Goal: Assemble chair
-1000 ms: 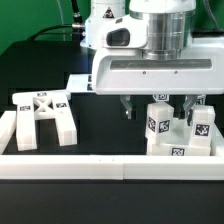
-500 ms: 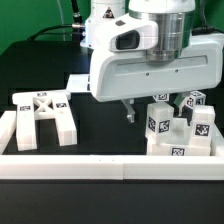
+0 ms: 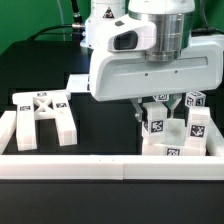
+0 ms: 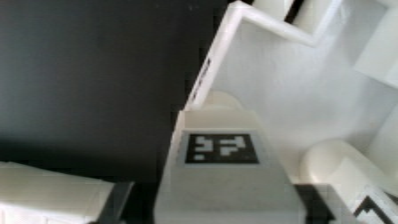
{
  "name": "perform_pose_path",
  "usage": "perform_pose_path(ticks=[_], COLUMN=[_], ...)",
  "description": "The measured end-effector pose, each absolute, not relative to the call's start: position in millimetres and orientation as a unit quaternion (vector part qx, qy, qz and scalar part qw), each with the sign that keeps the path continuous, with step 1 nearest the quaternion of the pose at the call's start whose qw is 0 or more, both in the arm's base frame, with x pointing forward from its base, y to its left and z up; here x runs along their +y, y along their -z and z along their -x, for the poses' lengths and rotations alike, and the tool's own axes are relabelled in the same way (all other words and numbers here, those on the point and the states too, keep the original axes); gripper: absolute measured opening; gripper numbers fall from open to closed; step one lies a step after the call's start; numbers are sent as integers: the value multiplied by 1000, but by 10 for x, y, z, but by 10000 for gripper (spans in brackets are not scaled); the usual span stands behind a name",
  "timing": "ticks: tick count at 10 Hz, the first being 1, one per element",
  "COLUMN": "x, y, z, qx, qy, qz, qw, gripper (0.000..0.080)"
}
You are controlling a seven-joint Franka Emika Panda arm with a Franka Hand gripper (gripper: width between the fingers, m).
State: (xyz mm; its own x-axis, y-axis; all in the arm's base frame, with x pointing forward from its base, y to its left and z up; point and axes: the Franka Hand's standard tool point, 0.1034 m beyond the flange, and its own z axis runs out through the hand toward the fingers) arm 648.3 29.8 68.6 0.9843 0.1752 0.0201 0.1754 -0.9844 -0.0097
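1. Exterior view: the pincer (image 3: 155,106) hangs low over a huddle of chair parts (image 3: 172,152). They sit by the bench's (image 3: 100,130) near edge, toward the exterior view's right corner, just behind the wall (image 3: 90,166).
2. Its jaws straddle an upright block (image 3: 155,128), one finger on each side of the top. They stand partly drawn in, but I cannot tell whether the pads press on it.
3. In the wrist view the block (image 4: 222,150) lies midway under the camera, tag face up the middle, so the centring looks sound.
4. The step in hand, as I judge it, is taking hold of this block. To do it well, the pads should meet the two flat sides squarely and fully, with the wrist plumb so the block does not twist or tip.
5. A small block (image 3: 197,100) stands just beside it on the exterior view's right. The finger on that side has little room and could nudge it.
6. Once the hold is firm, a turn of the block in place seems wise, without any lift or sideways travel.
7. The leg frame (image 3: 42,112) lies flat near the bench's other near corner, well apart from the pincer.
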Motion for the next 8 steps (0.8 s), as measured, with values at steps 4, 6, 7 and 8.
perform_pose_path(ticks=[4, 6, 7, 8], x=[321, 322, 342, 369], y=[-671, -672, -673, -674], z=[-6484, -6497, -6507, -6516], qx=[145, 258, 315, 369], qy=[11, 12, 14, 15], qz=[989, 966, 948, 929], qw=[13, 23, 28, 30], gripper=[291, 291, 291, 291])
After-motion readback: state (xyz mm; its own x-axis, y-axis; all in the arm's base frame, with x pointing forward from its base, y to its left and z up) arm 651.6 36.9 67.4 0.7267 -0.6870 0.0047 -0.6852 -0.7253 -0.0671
